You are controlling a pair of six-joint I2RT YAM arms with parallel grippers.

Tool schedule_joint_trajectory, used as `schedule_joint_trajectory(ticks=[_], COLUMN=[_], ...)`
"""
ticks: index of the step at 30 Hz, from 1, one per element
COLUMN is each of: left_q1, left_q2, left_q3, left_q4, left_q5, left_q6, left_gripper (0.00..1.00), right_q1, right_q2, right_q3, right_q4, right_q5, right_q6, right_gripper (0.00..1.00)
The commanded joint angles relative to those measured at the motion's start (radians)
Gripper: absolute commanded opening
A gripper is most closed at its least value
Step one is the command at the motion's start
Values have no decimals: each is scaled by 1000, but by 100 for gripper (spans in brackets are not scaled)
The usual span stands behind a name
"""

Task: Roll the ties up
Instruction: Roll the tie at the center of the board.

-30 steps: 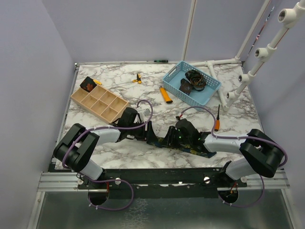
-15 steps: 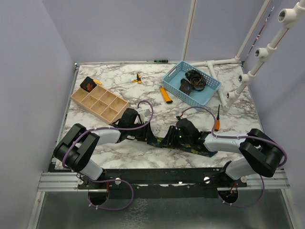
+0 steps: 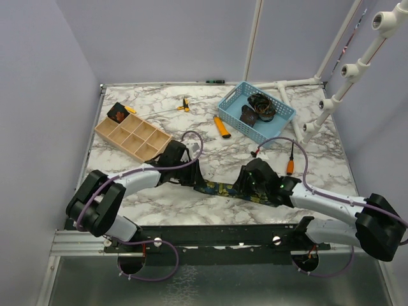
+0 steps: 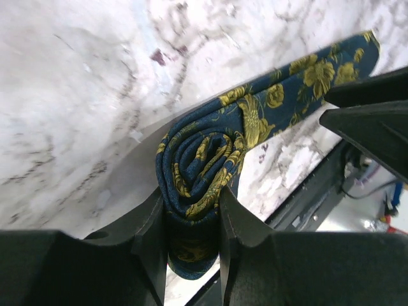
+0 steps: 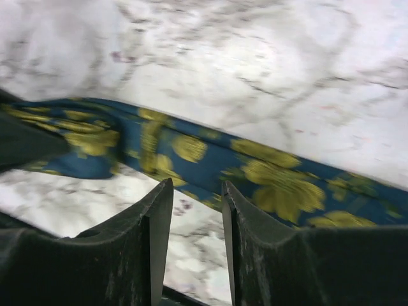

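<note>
Open marble [image 3: 204, 105] runs between wooden tray [image 3: 122, 145] and blue basket [image 3: 280, 129], an orange-handled tool [image 3: 222, 127] intruding.

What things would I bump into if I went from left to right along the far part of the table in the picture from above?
wooden tray → small orange-handled tool → blue basket

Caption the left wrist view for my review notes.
Left tool pinches the rolled end of the navy floral tie, its loose tail trailing across the marble table.
</note>
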Motion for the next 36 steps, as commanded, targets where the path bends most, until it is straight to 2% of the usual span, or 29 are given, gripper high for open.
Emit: schedule_joint_trajectory(ticks=[1, 8, 17, 25, 36], left_q1=[-9, -66, -157, -242, -389], left_q2=[3, 68, 216, 352, 621], left_q3=[164, 398, 570, 723, 857], left_q4=[-351, -727, -987, -1165, -1326], left_q5=[-221, -602, -992, -1253, -1455], left_q6=[68, 92, 41, -127, -410], left_gripper=[0, 0, 0, 0, 0], right_q1=[-7, -6, -5, -6, -5], right_q2=[-15, -143, -335, -435, -493], right_q3=[-18, -108, -159, -188, -190], right_q4=[-174, -158, -220, -253, -301], right_q5=[174, 133, 45, -43, -95], right_q6=[-46, 7, 36, 36, 33], right_gripper=[40, 38, 38, 37, 37])
